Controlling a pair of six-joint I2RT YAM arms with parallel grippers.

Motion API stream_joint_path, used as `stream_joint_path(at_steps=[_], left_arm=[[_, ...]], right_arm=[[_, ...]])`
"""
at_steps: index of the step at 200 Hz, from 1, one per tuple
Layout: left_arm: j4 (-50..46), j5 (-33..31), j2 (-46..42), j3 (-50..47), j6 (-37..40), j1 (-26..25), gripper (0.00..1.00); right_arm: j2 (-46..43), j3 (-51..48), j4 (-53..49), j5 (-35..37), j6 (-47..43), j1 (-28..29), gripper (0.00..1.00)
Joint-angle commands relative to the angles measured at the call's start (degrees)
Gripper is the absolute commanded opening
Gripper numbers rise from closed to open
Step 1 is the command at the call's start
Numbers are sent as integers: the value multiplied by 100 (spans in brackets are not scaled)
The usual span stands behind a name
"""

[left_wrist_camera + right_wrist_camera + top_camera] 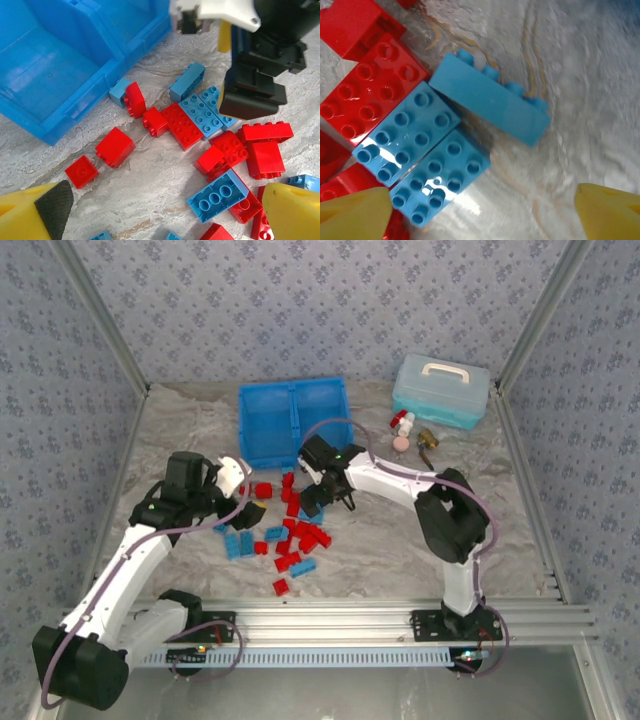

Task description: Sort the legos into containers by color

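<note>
The legos [297, 532] lay loose on the table [400, 550] near its middle, red and blue mixed. The scatter ran from just before the tray [293, 420] toward the near edge. The tray sat by the far edge, left of middle, its two compartments side by side.

The right gripper [326, 500] hung low over the far end of the scatter, just before the tray's right compartment. Its fingers [355, 215] were spread wide and held nothing. Below the gap a blue pair [420, 155] lay studs up, the two touching side by side. A third blue brick [490, 100] lay on its side against them, and a red brick [370, 85] touched their other edge.

The left gripper [243, 514] hovered at the left side of the scatter, also spread and holding nothing, with red and blue legos below its yellow tips [295, 210].

A case [441, 390] stood at the far right corner, with small items [403, 430] just before it.
</note>
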Motion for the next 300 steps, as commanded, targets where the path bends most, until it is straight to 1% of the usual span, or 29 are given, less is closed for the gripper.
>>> stream_joint_path(at_steps=[1,35,75,100,123,140,155,184,195,215,220,244,262,283,294,300], left_arm=[[44,136,-90,44,219,-19,99],[4,87,-89,39,254,-19,99],[81,86,-67,20,258,-18,99],[40,85,-2,56,237,-19,99],[35,62,5,58,237,-19,99],[28,37,6,40,245,-19,99],[41,38,-12,42,245,-19,99],[79,0,-53,29,237,-19,99],[80,-19,-59,14,228,-19,99],[137,-107,-62,-4,198,-20,99],[175,-151,-65,-20,168,-19,99],[471,-489,-99,-111,-95,-19,99],[652,-582,-159,-172,-230,-19,99],[845,-576,-246,-234,-332,-19,99],[906,-574,-282,-243,-383,-19,99],[939,-584,-306,-245,-415,-21,99]], right_arm=[[343,453,-156,90,-988,-58,87],[570,654,-133,-63,-1148,-202,69],[718,768,-99,-213,-1219,-336,60],[904,914,-168,-451,-1299,-341,60],[1076,1012,-189,-431,-1310,-333,58],[1211,1155,-238,-311,-1230,-342,48],[1303,1221,-295,-247,-1192,-326,45],[1289,1143,-301,-193,-1150,-314,32],[1216,1051,-282,-162,-1133,-312,28],[923,788,-170,-61,-1074,-292,26],[802,701,-130,-44,-1080,-289,24],[169,275,22,-6,-1061,-255,22],[-343,24,83,-98,-1106,-212,22],[-931,-25,323,-199,-988,-233,22],[-1109,102,489,-27,-759,-297,22],[-1145,229,636,90,-578,-355,19]])
